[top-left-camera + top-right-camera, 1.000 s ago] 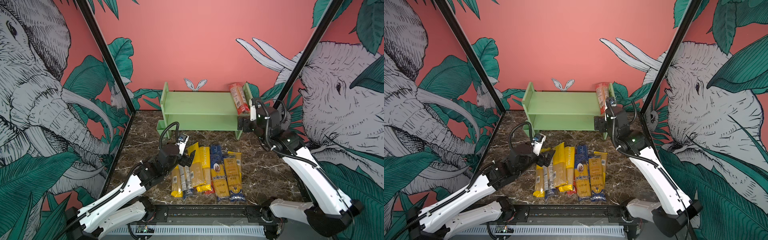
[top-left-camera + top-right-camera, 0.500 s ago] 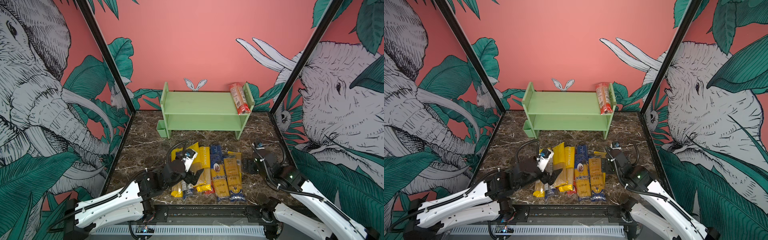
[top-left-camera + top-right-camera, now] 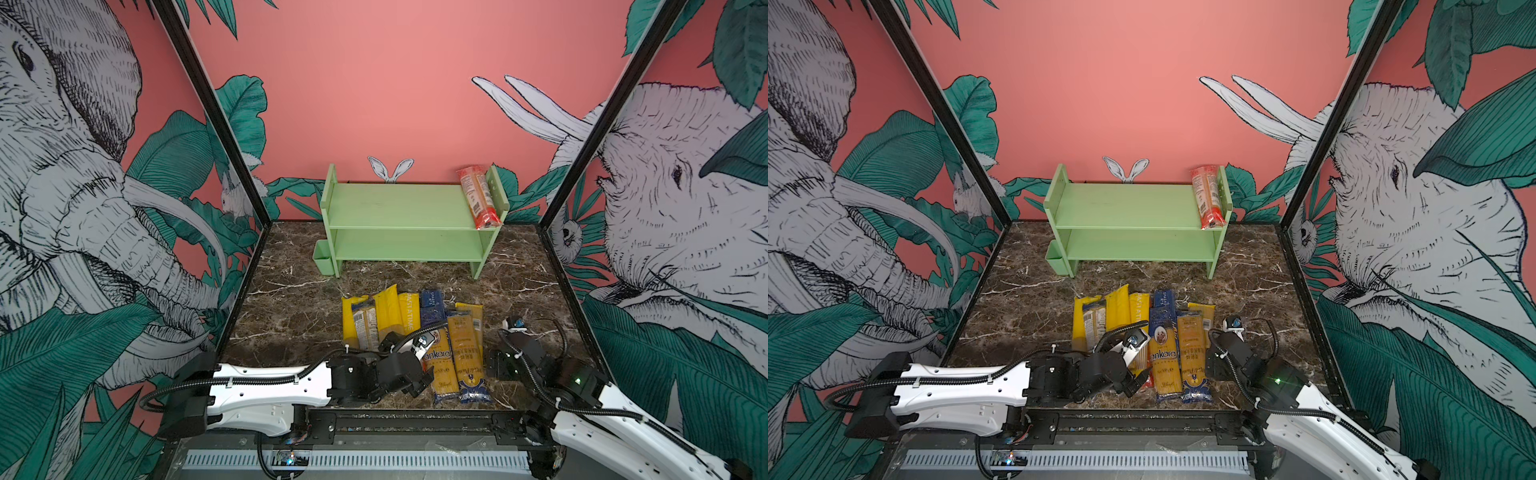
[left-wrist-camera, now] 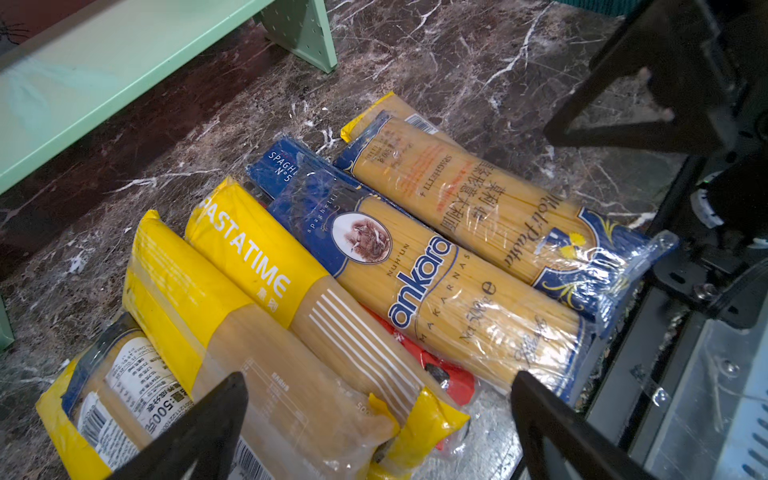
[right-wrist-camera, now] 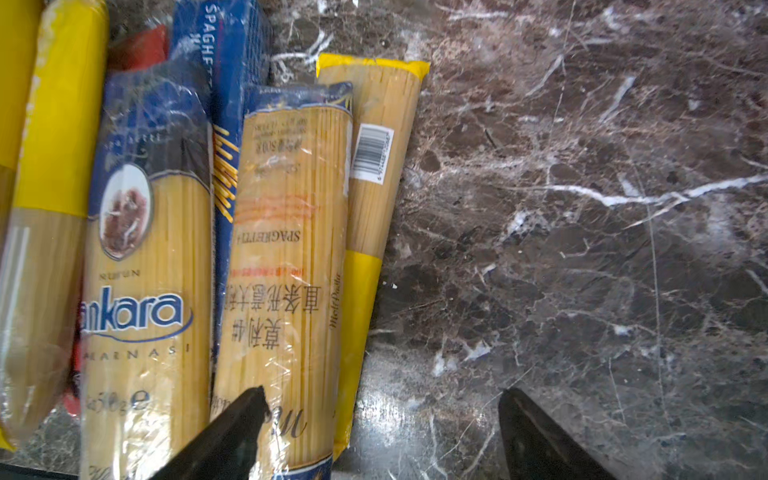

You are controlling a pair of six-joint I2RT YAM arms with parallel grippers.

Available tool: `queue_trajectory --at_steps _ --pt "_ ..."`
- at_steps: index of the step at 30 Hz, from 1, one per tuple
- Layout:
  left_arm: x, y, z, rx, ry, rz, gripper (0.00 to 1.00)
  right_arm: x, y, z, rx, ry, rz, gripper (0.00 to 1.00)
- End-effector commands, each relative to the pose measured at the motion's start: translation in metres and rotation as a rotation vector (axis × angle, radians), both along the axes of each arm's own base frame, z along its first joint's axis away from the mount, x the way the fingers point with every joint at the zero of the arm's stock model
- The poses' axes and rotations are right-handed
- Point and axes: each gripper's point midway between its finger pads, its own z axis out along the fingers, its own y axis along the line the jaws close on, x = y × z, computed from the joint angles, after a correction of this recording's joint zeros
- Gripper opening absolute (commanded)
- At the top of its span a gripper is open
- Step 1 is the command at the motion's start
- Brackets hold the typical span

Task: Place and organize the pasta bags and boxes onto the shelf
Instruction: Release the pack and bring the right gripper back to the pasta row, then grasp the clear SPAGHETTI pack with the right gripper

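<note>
While over packs [image 4: 419,270], left claw [image 4: 378,380] wide.

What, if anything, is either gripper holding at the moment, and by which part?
Nothing is held. The left gripper stands open over the PASTATIME pack, the right gripper open over the outermost yellow-ended pack; neither grips anything.

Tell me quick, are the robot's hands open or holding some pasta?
Left gripper: open, holding nothing.
Right gripper: open, holding nothing.
</note>
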Motion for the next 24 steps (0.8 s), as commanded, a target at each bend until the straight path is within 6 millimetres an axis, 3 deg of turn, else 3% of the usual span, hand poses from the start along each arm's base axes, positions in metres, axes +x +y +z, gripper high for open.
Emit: queue_trajectory --at_steps 1,13,24 --pt "0.008 -0.001 0.017 -0.068 -0.033 0.057 1.00 0.006 0.008 0.000 0.039 -0.025 -0.027 0.87" --pt "0.021 0.016 0.007 -0.041 -0.050 0.134 1.00 0.005 0.031 -0.026 -0.001 0.007 0.026 0.88" --pt "0.036 0.037 0.000 -0.061 -0.027 0.197 1.00 -0.001 0.069 -0.039 -0.020 -0.010 0.107 0.89"
